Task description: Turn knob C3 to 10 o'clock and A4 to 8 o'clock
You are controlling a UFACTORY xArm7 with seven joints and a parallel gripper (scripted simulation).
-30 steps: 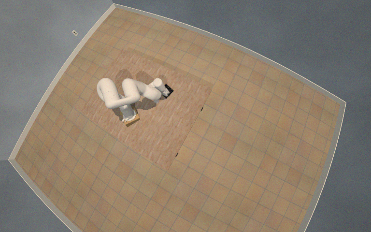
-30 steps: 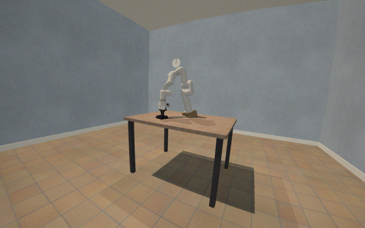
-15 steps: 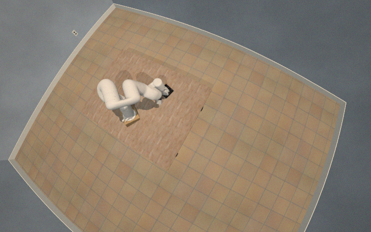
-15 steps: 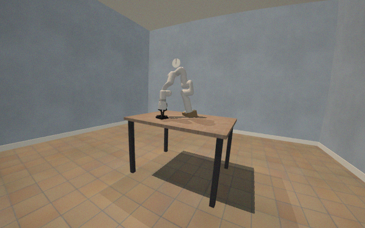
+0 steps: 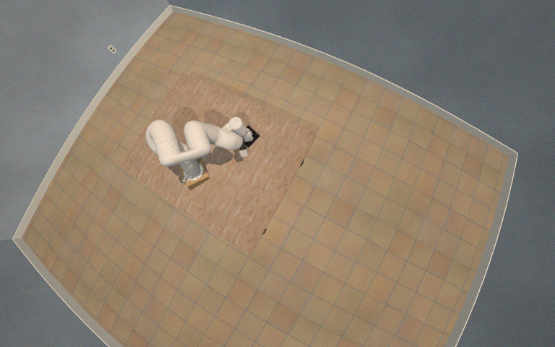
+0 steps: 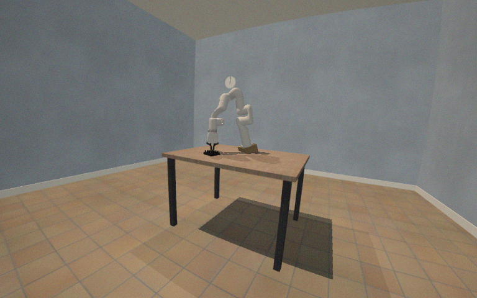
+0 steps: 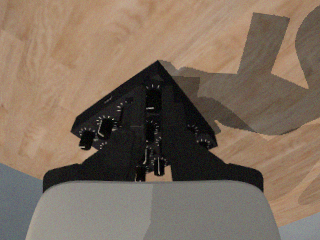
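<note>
The black knob box (image 7: 147,116) stands on the wooden table near its far left corner; it also shows in the side view (image 6: 211,153) and, half hidden under my wrist, in the overhead view (image 5: 251,134). My gripper (image 7: 153,100) points straight down onto the box and its dark fingers are shut on a knob between them. That knob shows in the gap between the fingers, with its white line in view, but I cannot tell its name. Other knobs with white marks show to the left (image 7: 87,139) and right (image 7: 200,135). In the side view my gripper (image 6: 212,146) touches the box top.
My arm's base (image 6: 248,149) stands on a wooden block near the table's rear edge, to the right of the box. The table's left edge is close to the box. My arm casts shadows on the table top.
</note>
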